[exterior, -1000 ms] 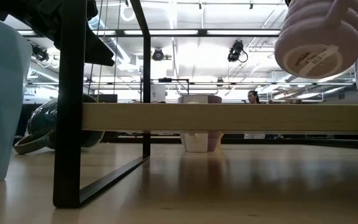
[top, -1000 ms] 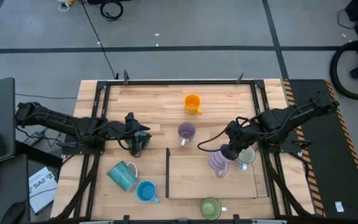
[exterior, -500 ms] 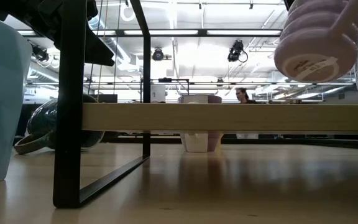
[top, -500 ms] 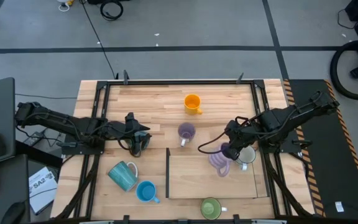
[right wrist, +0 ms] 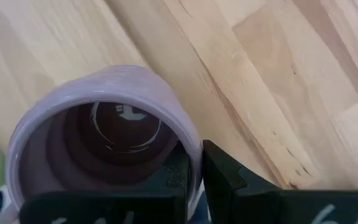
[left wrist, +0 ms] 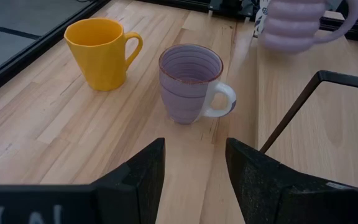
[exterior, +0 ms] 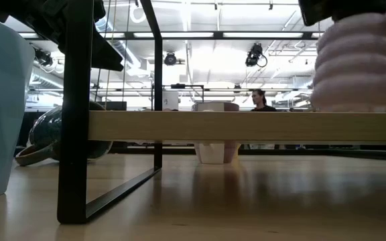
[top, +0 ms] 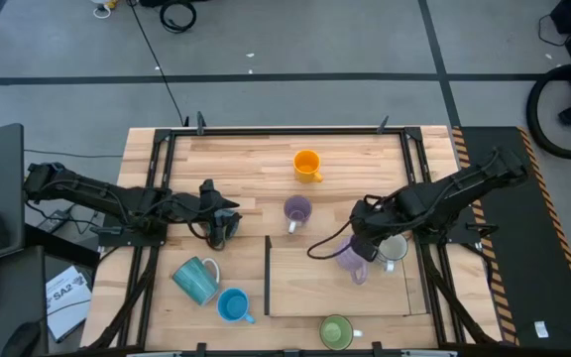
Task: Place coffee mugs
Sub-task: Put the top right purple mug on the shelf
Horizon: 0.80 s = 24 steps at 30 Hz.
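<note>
**Ribbed purple mug gripped by its rim over the raised shelf**

The wooden table point(top: 266, 159) carries a low raised shelf point(top: 315, 283) on a black frame. The right arm reaches in over this shelf, and the right gripper point(top: 363, 247) pinches the rim of a ribbed purple mug point(top: 349, 259) between its two fingers, one inside the wall and one outside. In the low view the mug's base sits level with the shelf's top edge; whether it touches cannot be told. The left gripper point(top: 216, 226) waits spread apart beside a dark teal mug point(top: 217, 234), which lies on its side.

A second purple mug point(top: 296, 210) stands upright near the table's middle, the orange mug point(top: 307, 164) behind it. The white mug point(top: 395, 248) stands just beside the held one. The teal mug point(top: 197, 279), the bright blue mug point(top: 233, 304) and the green mug point(top: 337, 331) sit along the front.
</note>
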Tool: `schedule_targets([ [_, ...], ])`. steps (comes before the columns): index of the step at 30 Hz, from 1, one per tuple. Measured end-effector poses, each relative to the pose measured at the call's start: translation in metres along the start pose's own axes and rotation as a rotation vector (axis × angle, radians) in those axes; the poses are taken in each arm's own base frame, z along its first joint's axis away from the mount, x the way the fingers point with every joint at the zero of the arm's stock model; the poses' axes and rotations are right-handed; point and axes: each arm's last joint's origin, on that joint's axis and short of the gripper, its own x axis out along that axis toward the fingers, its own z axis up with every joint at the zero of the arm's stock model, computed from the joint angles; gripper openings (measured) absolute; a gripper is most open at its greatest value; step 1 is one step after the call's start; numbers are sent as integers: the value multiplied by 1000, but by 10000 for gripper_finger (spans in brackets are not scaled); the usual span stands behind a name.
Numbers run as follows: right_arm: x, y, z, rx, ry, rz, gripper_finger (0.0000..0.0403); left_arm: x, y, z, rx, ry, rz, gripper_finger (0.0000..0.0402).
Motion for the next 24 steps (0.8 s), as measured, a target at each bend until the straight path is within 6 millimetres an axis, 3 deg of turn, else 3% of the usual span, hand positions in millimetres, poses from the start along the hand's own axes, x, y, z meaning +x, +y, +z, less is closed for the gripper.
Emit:
schedule_targets([
  [5,8,3,2,-20,20,-26,34,0,0,0,0,0,0,176],
  [24,7,0,0,-23,28,-63,40,0,0,0,0,0,0,176],
])
